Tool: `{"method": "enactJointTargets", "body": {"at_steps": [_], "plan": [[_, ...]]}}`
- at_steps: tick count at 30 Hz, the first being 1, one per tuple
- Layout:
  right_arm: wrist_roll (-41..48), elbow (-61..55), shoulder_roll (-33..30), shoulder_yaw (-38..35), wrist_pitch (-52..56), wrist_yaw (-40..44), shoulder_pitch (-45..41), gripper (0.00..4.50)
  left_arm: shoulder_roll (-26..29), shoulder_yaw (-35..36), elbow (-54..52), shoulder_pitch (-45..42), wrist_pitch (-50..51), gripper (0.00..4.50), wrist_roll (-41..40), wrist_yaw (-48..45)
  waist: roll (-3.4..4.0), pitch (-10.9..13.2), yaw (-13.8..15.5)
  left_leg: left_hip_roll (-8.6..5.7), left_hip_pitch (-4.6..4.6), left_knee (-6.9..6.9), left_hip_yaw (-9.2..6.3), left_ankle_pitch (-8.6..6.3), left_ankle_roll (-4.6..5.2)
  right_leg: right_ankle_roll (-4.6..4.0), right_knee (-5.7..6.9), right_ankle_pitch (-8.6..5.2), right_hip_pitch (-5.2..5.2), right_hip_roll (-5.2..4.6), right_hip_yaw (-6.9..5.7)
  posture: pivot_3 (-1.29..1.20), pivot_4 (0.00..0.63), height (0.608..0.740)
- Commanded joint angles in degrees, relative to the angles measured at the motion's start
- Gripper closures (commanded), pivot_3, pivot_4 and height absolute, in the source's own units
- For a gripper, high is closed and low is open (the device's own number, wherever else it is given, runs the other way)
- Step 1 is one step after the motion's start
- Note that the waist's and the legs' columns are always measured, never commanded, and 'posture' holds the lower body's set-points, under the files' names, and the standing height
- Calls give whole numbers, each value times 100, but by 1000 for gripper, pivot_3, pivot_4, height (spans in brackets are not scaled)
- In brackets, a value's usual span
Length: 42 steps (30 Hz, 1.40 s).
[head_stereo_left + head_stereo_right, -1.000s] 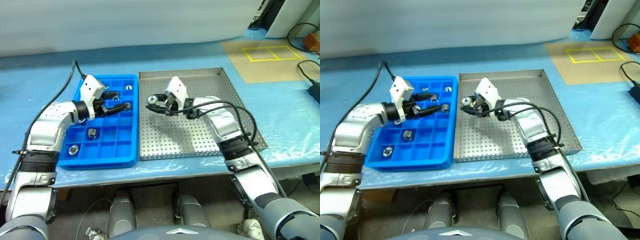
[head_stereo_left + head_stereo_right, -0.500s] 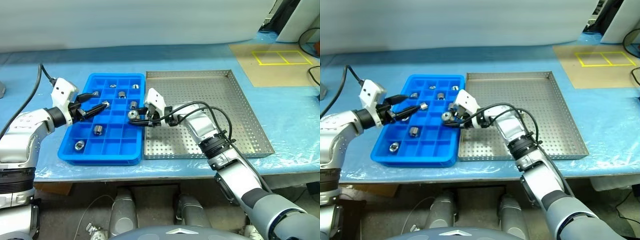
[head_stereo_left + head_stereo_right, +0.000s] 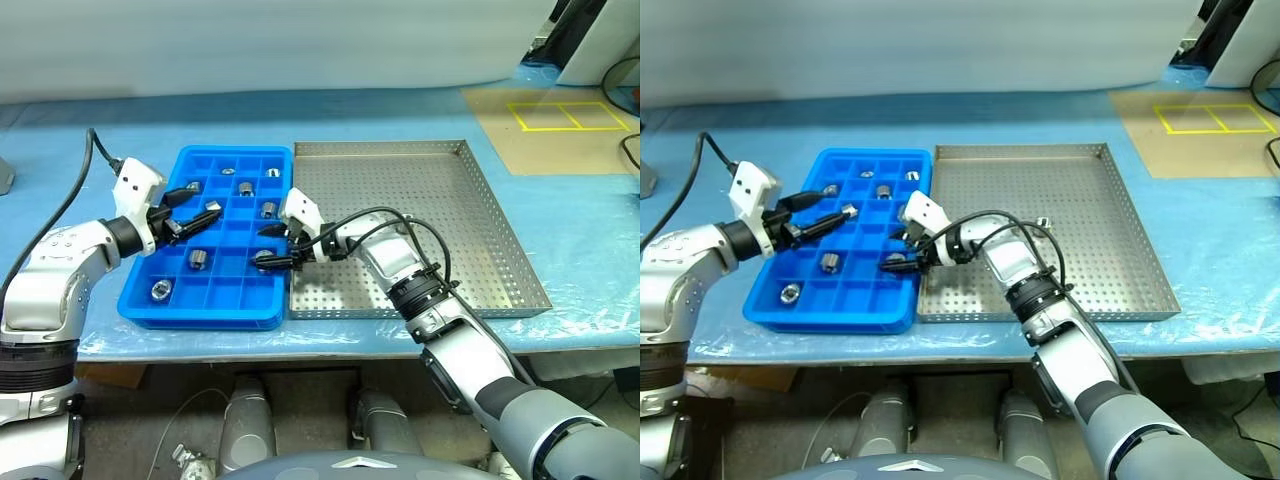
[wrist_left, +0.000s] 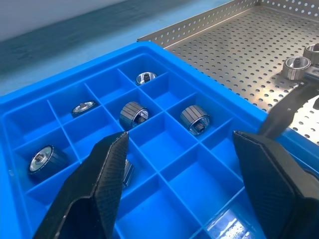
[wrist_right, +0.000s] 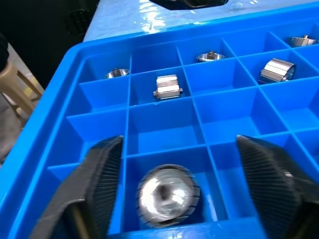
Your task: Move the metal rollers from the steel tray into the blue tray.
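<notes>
Table (image 3: 580, 230) under blue sheeting carries both trays side by side. Steel tray (image 3: 420, 220) sits to your right; its long side touches the blue tray (image 3: 215, 300).

Your right arm reaches across the steel tray's near-left corner, forearm angled leftward and slightly down. Right end effector (image 3: 270, 245) hangs over the blue tray's right-hand column, fingers spread, gripping nothing. Left arm bends in from the left edge; left end effector (image 3: 190, 215) points right over the blue tray's upper-left cells, fingers parted, empty.

Metal rollers (image 3: 198, 260) lie scattered in separate cells of the blue tray. Most lie on their sides, long axis level; a few stand on end, bore up.

The right wrist view shows you one roller (image 5: 167, 194) in the cell directly between the spread fingers, bore facing the camera. The left wrist view shows two rollers (image 4: 295, 67) on the perforated steel floor.
</notes>
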Motion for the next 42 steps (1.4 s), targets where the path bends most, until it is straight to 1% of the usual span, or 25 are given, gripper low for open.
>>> {"method": "enactJointTargets", "body": {"at_steps": [1,3,8,13,16,19,23,27,29,32,41,42], "plan": [[-59,-234,-172,-141,-72,-140,12,504,-34,-90,-32,-210,-108,992,-41,-43,0,0,13,0,0,0,0,1,-1,0,0,0,1,-1,-1,62,150,740],[46,-441,-334,-285,32,-136,46,504,-70,-165,37,-304,-138,992,-42,-76,0,0,14,-2,0,0,0,1,-2,0,1,0,2,-2,-1,28,150,740],[331,-1131,-1459,-1005,425,-57,226,504,-360,-556,219,-606,-204,992,-43,-245,-1,0,28,-8,-2,4,2,4,-5,2,-2,1,8,-7,1,-16,150,740],[231,-1001,-2350,-1439,446,-209,462,504,-870,-1085,639,-1003,-399,992,149,-311,-2,0,-38,2,4,3,3,16,-25,1,-4,1,7,7,5,-65,150,740],[185,-859,-2652,-1617,403,-380,610,504,-1221,-1454,841,-1200,-539,992,235,-441,-2,0,-117,-1,3,3,4,17,-25,1,-4,1,3,10,13,-93,150,740],[166,-746,-2756,-1677,359,-541,718,504,-1437,-1731,1114,-1334,-747,992,415,-544,-2,0,-191,-4,4,8,7,16,-23,0,-4,1,3,9,17,-121,150,740],[120,-376,-2791,-1710,256,-762,814,504,-1604,-1818,1300,-1461,-894,992,459,-660,-2,0,-298,-2,5,11,7,14,-20,0,-2,2,4,10,17,-143,150,740],[119,-93,-2743,-1712,136,-902,849,504,-1592,-1781,1503,-1532,-1021,992,534,-704,-1,0,-314,-3,3,20,7,11,-14,0,-2,2,5,8,18,-147,150,740],[105,180,-2683,-1741,37,-1047,808,504,-1566,-1770,1561,-1524,-1076,992,567,-712,-1,0,-313,-3,4,22,8,0,5,0,-2,2,6,8,18,-141,150,740],[102,522,-2613,-1774,-108,-1222,767,504,-1535,-1776,1511,-1452,-1102,992,591,-727,-1,0,-303,-2,0,32,8,-4,11,0,-2,2,9,7,17,-131,150,740],[-54,1253,-2396,-1710,-564,-1405,608,504,-1420,-1709,1408,-1310,-1091,992,586,-721,0,0,-314,-2,6,38,10,-7,15,0,2,2,14,4,17,-113,150,740],[-69,1319,-2368,-1716,-634,-1448,585,877,-1411,-1700,1390,-1305,-1079,992,571,-720,-1,0,-309,-2,7,38,10,-7,15,0,4,2,13,4,17,-112,150,740]]}}
